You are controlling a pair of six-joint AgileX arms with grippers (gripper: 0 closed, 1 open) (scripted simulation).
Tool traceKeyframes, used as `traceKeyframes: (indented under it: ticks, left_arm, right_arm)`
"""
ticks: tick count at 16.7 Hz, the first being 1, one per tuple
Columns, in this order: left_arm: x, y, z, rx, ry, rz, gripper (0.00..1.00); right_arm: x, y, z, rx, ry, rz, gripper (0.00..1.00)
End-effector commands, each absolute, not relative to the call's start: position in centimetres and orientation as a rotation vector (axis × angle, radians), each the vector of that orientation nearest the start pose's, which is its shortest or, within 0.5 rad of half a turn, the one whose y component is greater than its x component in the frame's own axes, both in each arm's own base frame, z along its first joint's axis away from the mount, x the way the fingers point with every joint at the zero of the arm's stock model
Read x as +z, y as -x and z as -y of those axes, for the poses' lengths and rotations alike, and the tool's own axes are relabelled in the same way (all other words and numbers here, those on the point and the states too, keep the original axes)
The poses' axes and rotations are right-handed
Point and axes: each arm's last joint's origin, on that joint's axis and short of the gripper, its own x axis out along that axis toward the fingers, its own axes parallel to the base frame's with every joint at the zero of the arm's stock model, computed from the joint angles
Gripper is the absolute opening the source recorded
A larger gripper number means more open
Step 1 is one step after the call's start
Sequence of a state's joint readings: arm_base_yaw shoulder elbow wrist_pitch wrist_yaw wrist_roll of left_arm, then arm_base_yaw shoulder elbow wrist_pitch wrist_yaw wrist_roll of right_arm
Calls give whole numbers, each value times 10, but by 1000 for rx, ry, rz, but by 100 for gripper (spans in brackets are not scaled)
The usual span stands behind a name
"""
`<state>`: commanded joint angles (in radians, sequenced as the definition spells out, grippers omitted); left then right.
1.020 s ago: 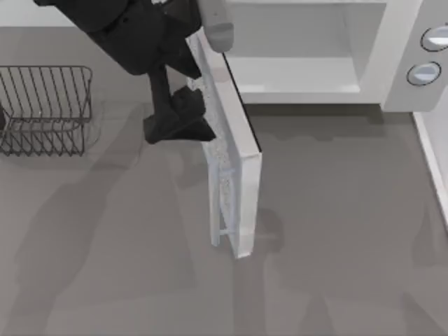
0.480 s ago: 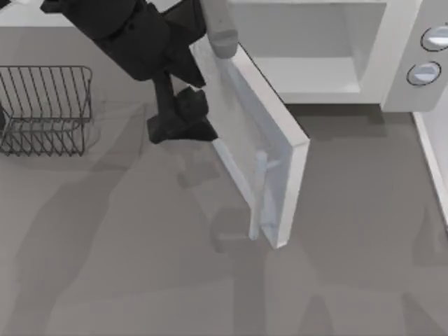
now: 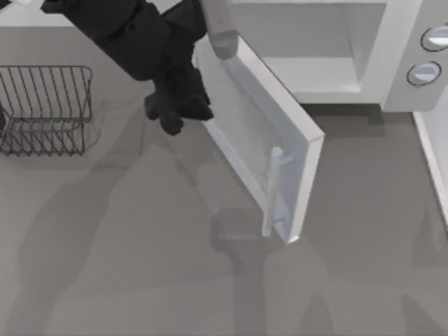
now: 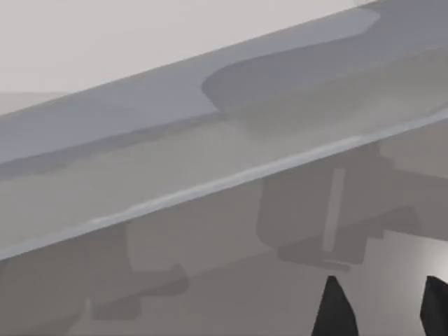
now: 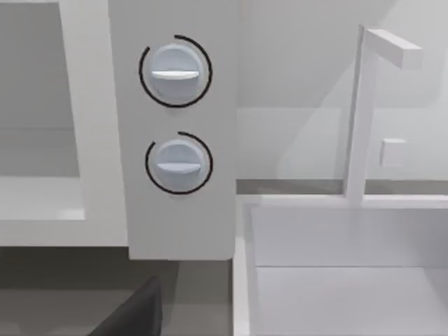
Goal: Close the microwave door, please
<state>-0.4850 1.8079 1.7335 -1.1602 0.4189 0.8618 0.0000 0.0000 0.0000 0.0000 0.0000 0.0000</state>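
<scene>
Dark wire rack (image 3: pixel 45 108) at the table's (image 3: pixel 140 280) left edge. Left end effector (image 3: pixel 178 112) near the far edge, just beside the outer face of the microwave door (image 3: pixel 262 150), fingers (image 4: pixel 336 311) apart, gripping nothing. Door half open, swung out from the microwave (image 3: pixel 392 63) at the far right corner, handle (image 3: pixel 273 192) facing the near edge. Two knobs (image 5: pixel 175 70) on the side panel. Right end effector: cannot tell.

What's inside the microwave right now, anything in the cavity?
The microwave cavity shows a bare pale floor and walls where it is exposed. Its left part is covered by the half-open microwave door and the left claw behind it, so that corner cannot be checked.
</scene>
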Motion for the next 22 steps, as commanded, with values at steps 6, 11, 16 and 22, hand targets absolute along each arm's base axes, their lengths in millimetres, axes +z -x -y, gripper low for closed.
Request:
traceKeyframes:
  ticks: [6, 11, 16, 22]
  left_arm:
    - [307, -322, 179, -1272, -728, -856, 0]
    - [307, -323, 179, -1270, -726, -857, 0]
    - [307, -322, 198, -1271, -727, -857, 0]
    - [308, -322, 201, -1268, -724, -858, 0]
  right_arm:
    - [160, -106, 1, 0, 0, 0, 100]
    - [160, -106, 1, 0, 0, 0, 100]
    - [160, -106, 1, 0, 0, 0, 100]
    - [160, -106, 1, 0, 0, 0, 100]
